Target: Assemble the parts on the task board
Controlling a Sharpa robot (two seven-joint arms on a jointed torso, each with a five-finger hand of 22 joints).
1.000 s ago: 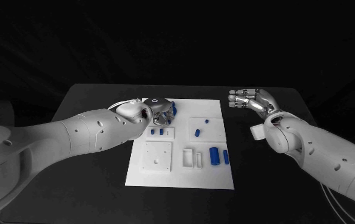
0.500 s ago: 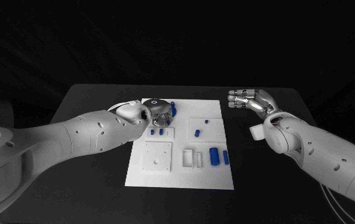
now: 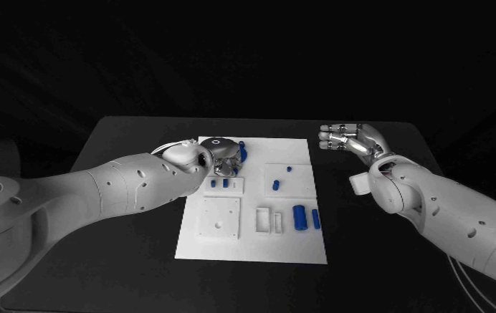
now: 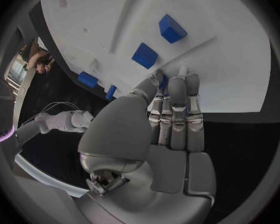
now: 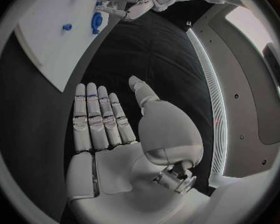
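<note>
The white task board (image 3: 253, 245) lies mid-table. My left hand (image 3: 220, 157) is over its far left corner, fingers straight and close together, pinching a blue round part (image 3: 242, 149) at the fingertips. In the left wrist view the left hand (image 4: 159, 129) has blue showing between its fingers, beside two blue blocks (image 4: 171, 28) on the board (image 4: 239, 59). My right hand (image 3: 346, 140) hovers off the board's far right corner, open and empty. In the right wrist view the right hand (image 5: 109, 129) shows a flat palm, with the left hand (image 5: 132, 5) and the blue part (image 5: 96, 21) beyond it.
Small blue pieces (image 3: 218, 183) sit near the left hand, with one (image 3: 276, 185) mid-board and two upright bars (image 3: 301, 218) at the near right. A raised white square (image 3: 220, 218) and white slots (image 3: 266, 220) fill the near half. Black table (image 3: 124, 256) surrounds the board.
The left hand has hardly moved, and the blue round part looks much the same. The right hand has stayed put.
</note>
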